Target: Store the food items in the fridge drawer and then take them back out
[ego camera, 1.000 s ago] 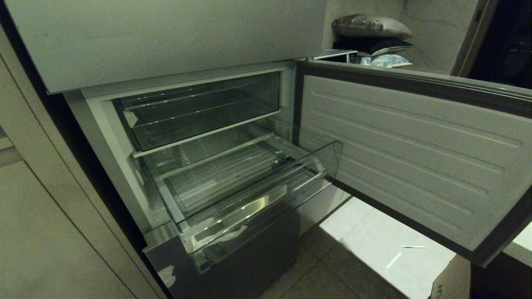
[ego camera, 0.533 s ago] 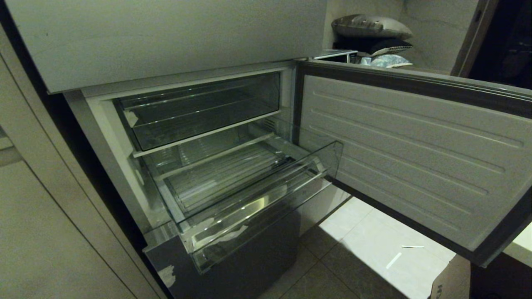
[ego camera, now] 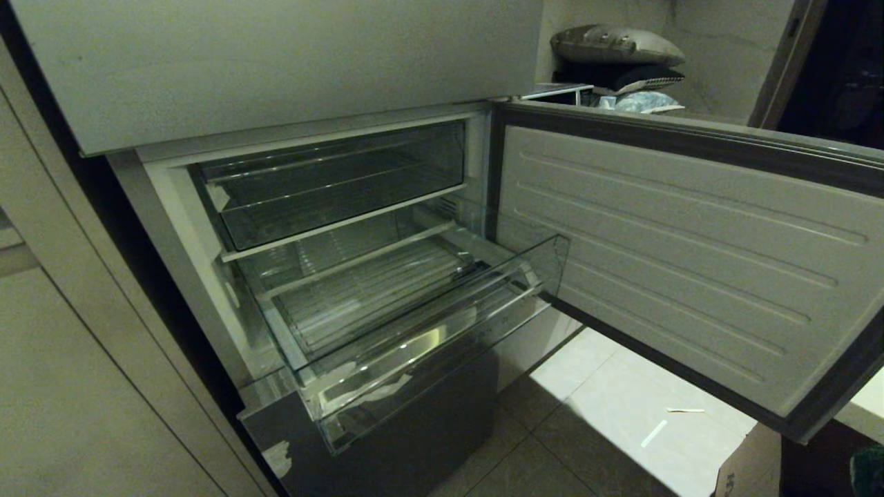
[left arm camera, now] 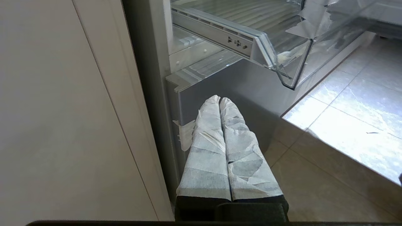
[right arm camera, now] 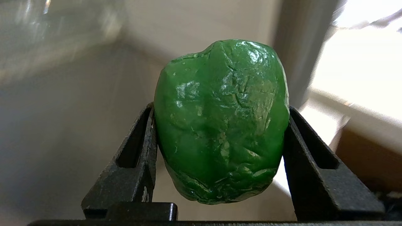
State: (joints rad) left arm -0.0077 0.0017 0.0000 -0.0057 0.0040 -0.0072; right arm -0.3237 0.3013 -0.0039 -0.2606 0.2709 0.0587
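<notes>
The fridge drawer stands pulled out of the open fridge, and its ribbed floor is bare. Its clear front corner also shows in the left wrist view. A glossy green bell pepper, one of the food items, sits between the black fingers of my right gripper, which is shut on it. A dark green shape shows at the head view's bottom right corner, low beside the fridge door. My left gripper is shut and empty, parked low by the fridge's grey lower front.
The fridge door swings wide open to the right. A shallower clear bin sits above the drawer. A cupboard panel flanks the left. A cardboard box stands on the tiled floor at the lower right.
A dark green shape has come into the bottom right corner of the head view. The fridge, the drawer and the door have not moved.
</notes>
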